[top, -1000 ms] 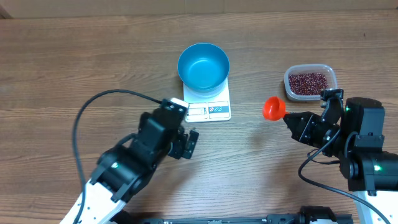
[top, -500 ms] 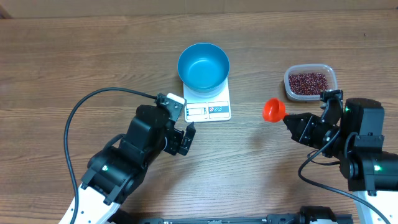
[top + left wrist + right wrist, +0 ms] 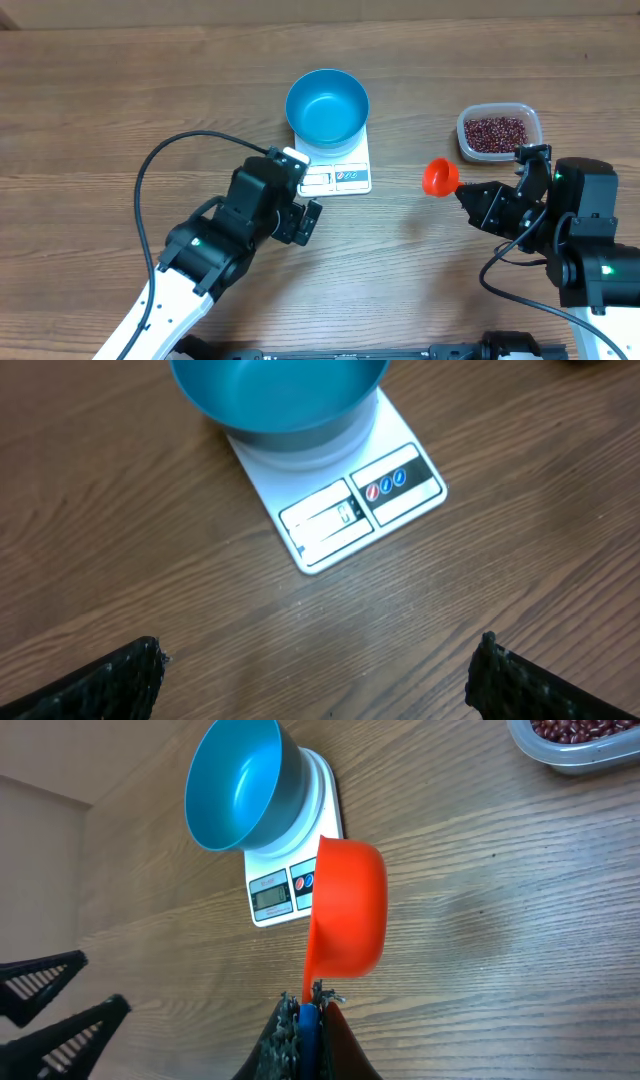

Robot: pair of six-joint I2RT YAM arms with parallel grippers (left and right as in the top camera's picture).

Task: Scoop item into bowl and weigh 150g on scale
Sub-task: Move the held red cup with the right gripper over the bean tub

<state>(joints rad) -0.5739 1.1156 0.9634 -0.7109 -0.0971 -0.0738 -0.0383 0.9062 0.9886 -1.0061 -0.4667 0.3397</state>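
Observation:
The blue bowl (image 3: 327, 105) stands on the white scale (image 3: 335, 177), and its inside shows no beans. The item, dark red beans (image 3: 495, 131), lies in a clear plastic tub at the right. My right gripper (image 3: 463, 192) is shut on the handle of an orange scoop (image 3: 440, 176), whose cup hangs above the table between the scale and the tub. In the right wrist view the scoop (image 3: 348, 910) sits sideways in front of the scale (image 3: 275, 895). My left gripper (image 3: 310, 222) is open just below the scale's display edge. Nothing is between its fingertips (image 3: 110, 680).
The clear tub (image 3: 530, 118) stands at the far right, close to my right arm. A black cable (image 3: 150, 180) loops from the left arm over the table's left side. Bare wooden tabletop (image 3: 330, 620) lies between the left fingers and the scale (image 3: 400, 490).
The left arm has swung, first a little left, then back right and slightly nearer the scale, jaws still open. The right arm and scoop have not moved.

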